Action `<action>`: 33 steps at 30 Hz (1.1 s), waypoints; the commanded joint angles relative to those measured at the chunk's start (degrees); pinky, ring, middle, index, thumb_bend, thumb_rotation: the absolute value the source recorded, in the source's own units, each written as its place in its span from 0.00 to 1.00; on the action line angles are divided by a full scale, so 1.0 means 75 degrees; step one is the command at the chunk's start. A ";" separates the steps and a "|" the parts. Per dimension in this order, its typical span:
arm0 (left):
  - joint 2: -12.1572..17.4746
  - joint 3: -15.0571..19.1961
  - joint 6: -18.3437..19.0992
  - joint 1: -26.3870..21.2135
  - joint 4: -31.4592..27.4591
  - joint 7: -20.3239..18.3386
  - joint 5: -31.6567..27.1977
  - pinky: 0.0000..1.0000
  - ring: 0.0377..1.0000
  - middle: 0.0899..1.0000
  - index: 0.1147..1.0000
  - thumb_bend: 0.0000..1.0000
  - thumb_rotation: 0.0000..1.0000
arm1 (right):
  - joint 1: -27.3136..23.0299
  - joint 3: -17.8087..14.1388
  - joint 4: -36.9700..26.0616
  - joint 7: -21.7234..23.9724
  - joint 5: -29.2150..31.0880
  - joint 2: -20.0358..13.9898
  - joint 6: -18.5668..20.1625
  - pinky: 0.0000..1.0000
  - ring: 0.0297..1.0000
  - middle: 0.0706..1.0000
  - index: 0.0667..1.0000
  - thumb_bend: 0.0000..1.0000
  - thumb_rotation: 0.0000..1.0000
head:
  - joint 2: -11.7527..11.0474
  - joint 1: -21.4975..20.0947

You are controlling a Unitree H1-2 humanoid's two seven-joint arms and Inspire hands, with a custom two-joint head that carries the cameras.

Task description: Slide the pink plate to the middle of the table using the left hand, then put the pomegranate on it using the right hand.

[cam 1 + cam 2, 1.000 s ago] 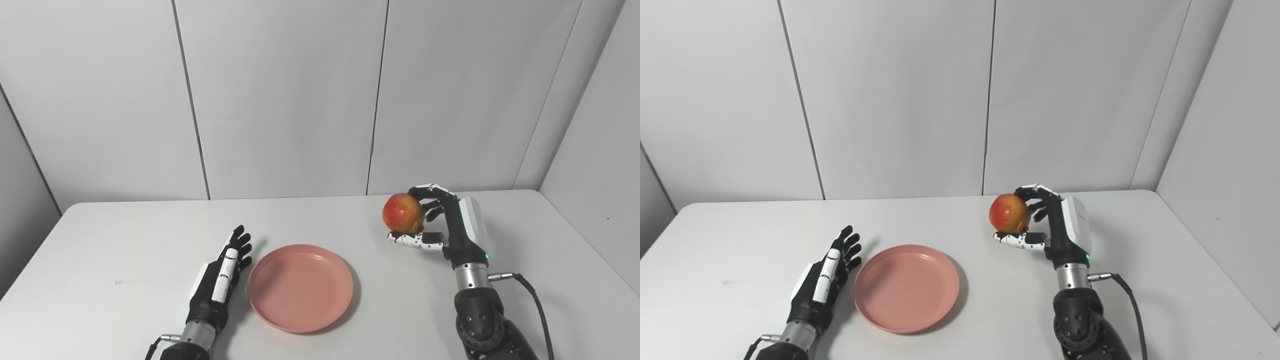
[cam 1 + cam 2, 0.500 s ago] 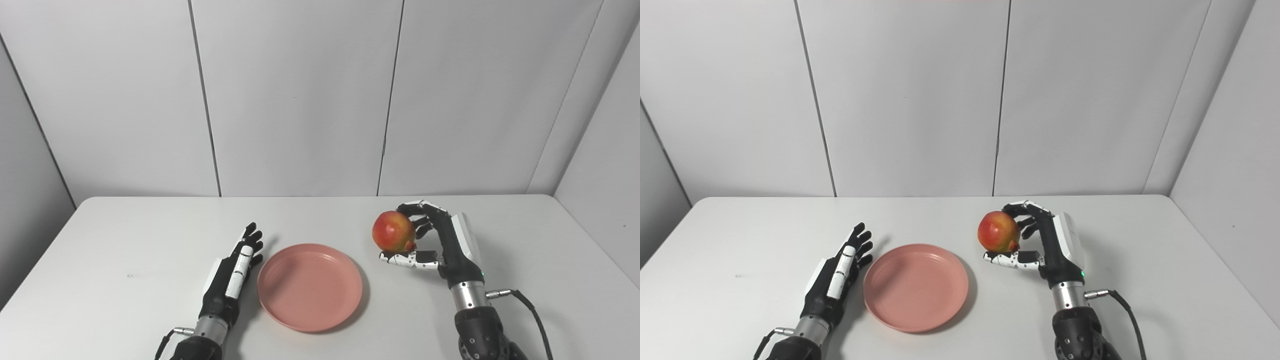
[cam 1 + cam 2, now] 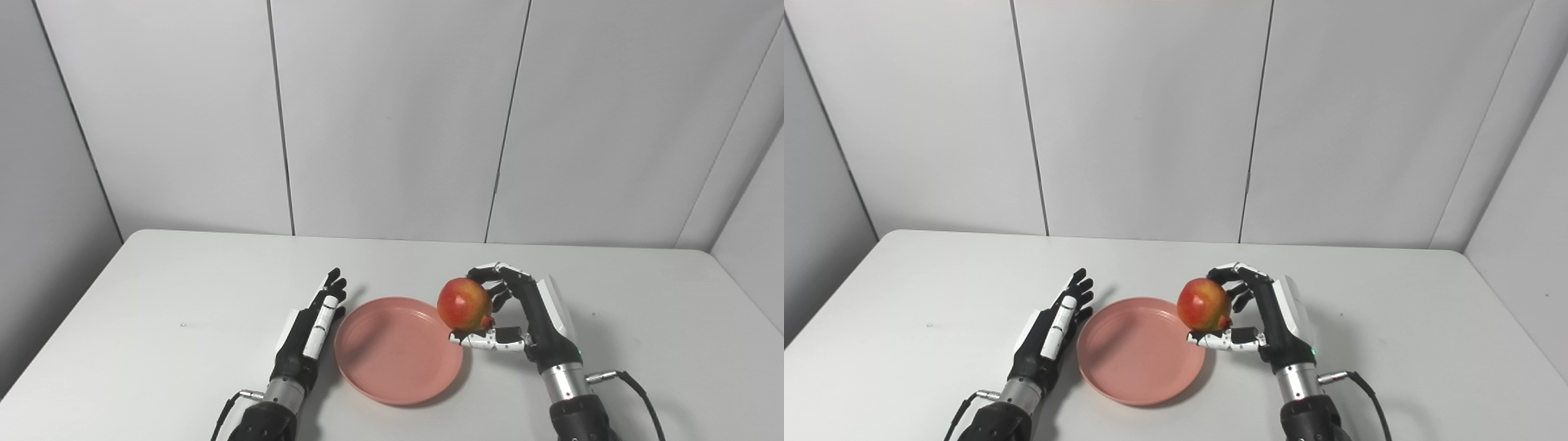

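No text, label, brand, number or sign can be read in either view

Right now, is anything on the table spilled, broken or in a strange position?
Nothing stands out. The plate lies flat and whole, the right hand holds the pomegranate over its rim, and the left hand rests open beside it.
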 commanded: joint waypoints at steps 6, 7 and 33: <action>-0.0251 -0.0182 0.0061 -0.0102 0.0093 -0.0026 0.0062 0.94 0.97 0.97 0.96 0.52 1.00 | -0.0464 0.0231 -0.0047 0.0141 -0.0143 0.0125 -0.0442 0.37 0.42 0.40 0.50 0.52 0.00 | 0.0006 0.0005; -0.0252 -0.0186 0.0053 -0.0103 0.0095 -0.0025 0.0066 0.94 0.97 0.97 0.96 0.52 1.00 | -0.0480 0.0264 0.0004 0.0153 -0.0132 0.0143 -0.0512 0.37 0.42 0.40 0.50 0.52 0.00 | -0.0001 0.0007; -0.0254 -0.0237 -0.0031 -0.0133 0.0159 0.0044 0.0038 0.93 0.97 0.98 0.95 0.52 1.00 | -0.1201 0.0855 0.1155 0.0510 -0.1399 0.0137 -0.0265 0.39 0.44 0.41 0.50 0.52 0.00 | -0.0005 -0.0020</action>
